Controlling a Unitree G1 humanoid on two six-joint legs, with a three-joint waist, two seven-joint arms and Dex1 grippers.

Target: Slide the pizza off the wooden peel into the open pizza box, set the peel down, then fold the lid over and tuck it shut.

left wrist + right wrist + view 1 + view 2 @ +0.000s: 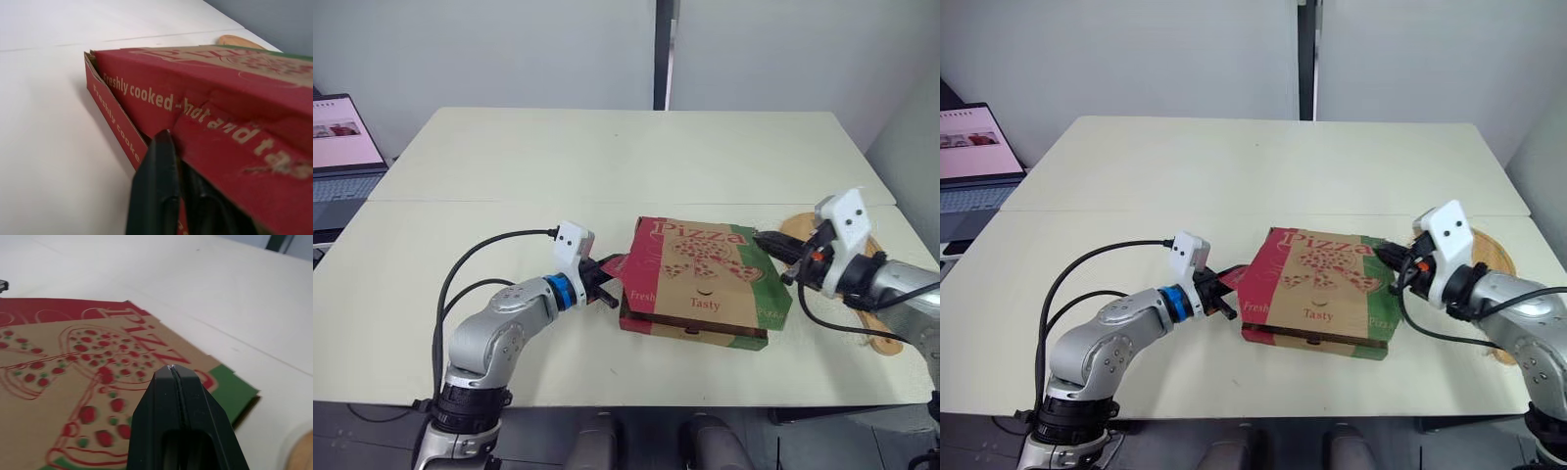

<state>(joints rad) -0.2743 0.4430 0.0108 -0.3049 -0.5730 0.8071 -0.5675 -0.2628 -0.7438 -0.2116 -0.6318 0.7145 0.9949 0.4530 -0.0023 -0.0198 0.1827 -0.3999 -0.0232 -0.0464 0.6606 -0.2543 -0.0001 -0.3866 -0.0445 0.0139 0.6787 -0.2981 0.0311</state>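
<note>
The printed pizza box (705,269) lies on the table right of centre with its lid folded down; the lid's left side still stands a little above the base. My left gripper (605,281) is at the box's left side, shut, its tips (164,147) against the red side flap (146,93), which sticks out over them. My right gripper (766,240) is shut and hovers low over the lid's far right corner (230,387). The wooden peel (798,227) lies flat on the table right of the box, partly hidden under my right arm.
An open laptop (342,147) stands at the table's far left edge. The cream table (607,157) is two tops joined by a seam just behind the box. A black cable (480,255) loops from my left wrist.
</note>
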